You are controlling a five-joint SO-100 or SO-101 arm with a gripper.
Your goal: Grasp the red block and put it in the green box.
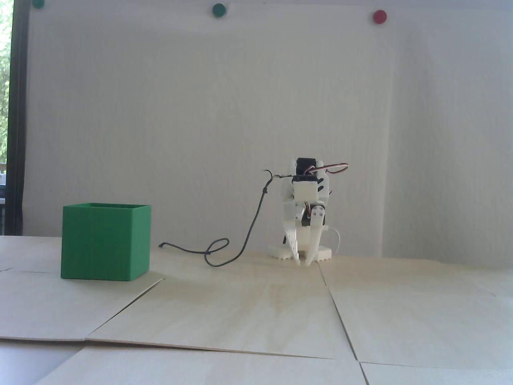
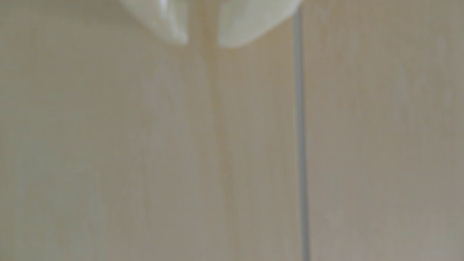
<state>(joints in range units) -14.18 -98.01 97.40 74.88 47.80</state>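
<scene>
Fixed view: one green box (image 1: pixel 106 242), one gripper (image 1: pixel 303 264) slightly parted, empty.

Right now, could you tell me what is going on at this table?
A small white arm sits folded low, its gripper pointing down near the wooden table, jaws slightly apart and holding nothing. The wrist view shows only bare boards beneath the fingertips. The green box stands off to the left in the fixed view. No red block is visible in either view.
</scene>
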